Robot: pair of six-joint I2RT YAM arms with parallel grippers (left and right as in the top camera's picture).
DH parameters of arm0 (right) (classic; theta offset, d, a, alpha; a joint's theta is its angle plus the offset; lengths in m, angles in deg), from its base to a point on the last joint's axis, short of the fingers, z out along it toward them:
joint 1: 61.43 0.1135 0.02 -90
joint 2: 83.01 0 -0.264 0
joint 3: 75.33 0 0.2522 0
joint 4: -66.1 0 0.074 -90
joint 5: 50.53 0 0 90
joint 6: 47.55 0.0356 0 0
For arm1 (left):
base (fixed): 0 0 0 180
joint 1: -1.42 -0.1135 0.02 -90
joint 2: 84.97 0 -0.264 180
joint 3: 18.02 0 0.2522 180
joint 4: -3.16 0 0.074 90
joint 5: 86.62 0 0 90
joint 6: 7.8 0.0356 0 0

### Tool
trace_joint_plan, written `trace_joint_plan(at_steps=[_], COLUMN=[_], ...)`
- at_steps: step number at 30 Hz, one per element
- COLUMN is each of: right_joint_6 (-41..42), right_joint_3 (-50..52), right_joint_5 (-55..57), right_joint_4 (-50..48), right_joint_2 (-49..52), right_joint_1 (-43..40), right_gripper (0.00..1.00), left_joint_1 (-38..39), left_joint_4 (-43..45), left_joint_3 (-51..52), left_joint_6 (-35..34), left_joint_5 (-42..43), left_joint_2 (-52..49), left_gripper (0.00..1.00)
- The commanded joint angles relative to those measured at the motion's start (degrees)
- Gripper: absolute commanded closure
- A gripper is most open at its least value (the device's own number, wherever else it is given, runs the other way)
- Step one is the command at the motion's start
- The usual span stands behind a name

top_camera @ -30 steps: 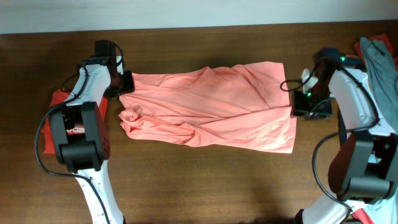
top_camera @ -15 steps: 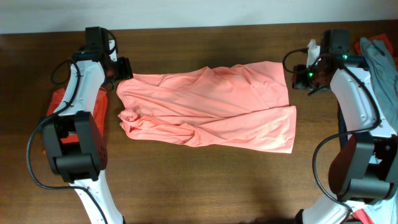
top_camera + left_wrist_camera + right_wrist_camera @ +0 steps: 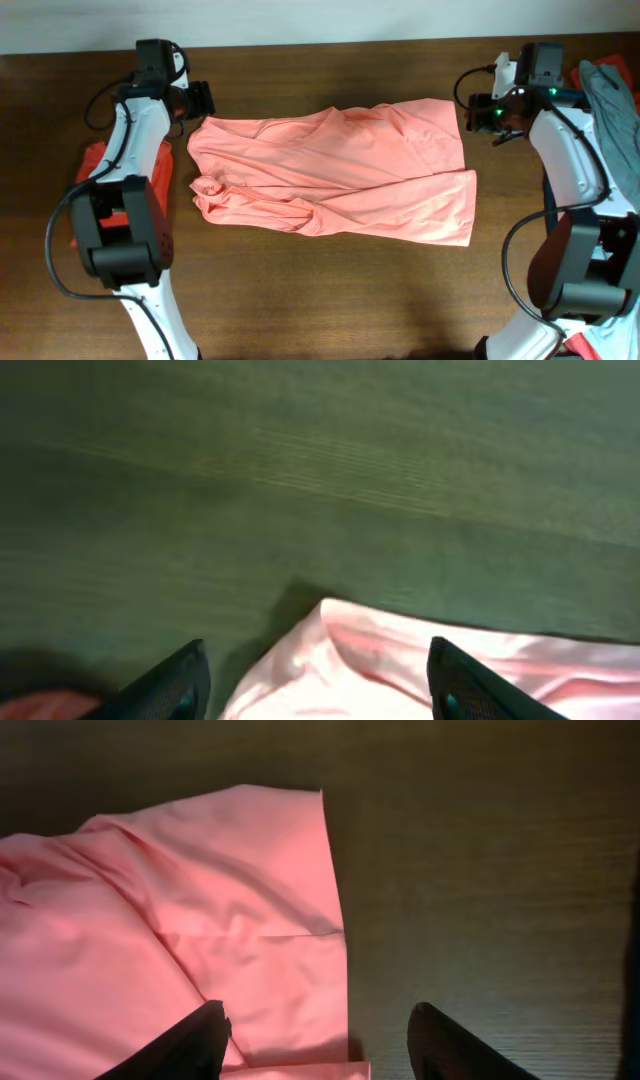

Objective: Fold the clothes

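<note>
At the far left of the table (image 3: 300, 300), a red cloth (image 3: 92, 160) pokes out from under the left arm. The left hand (image 3: 200, 98) hangs over the back left corner of the salmon-pink shirt (image 3: 330, 170), just off its edge. Through the left wrist camera its two fingers stand spread wide. The shirt's corner lies flat on the wood below and between them, and nothing is pinched.

The shirt itself stretches sideways across the middle of the table, rumpled. Long creases run through it, there is a bunched knot of fabric near its left end, and a flap is folded over along the front.

The right hand (image 3: 478, 115) sits at the shirt's back right corner, just beside the fabric. In its own camera the fingers are likewise spread apart. The shirt's straight right edge runs down between them and bare wood shows to the right of it. The cloth lies loose, with neither finger pressing on it.

At the right edge of the table lies a heaped grey-blue garment (image 3: 612, 95), well apart from the pink shirt.
</note>
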Motion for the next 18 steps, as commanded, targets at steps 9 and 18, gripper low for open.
trace_joint_plan(at_steps=[9,18], right_joint_6=[0.22,0.22], right_joint_3=[-1.01,-1.01], right_joint_5=[-1.79,-1.75], right_joint_4=[0.28,-0.63], right_joint_2=[1.16,1.18], right_joint_1=[-0.33,-0.33], right_gripper=[0.38,0.71], left_joint_1=[0.0,-0.07], left_joint_4=[1.05,0.79], left_joint_3=[-0.83,-0.83], left_joint_6=[1.22,1.2], left_joint_5=[2.71,4.79], left_joint_2=[-8.63,-9.16], left_gripper=[0.35,0.99])
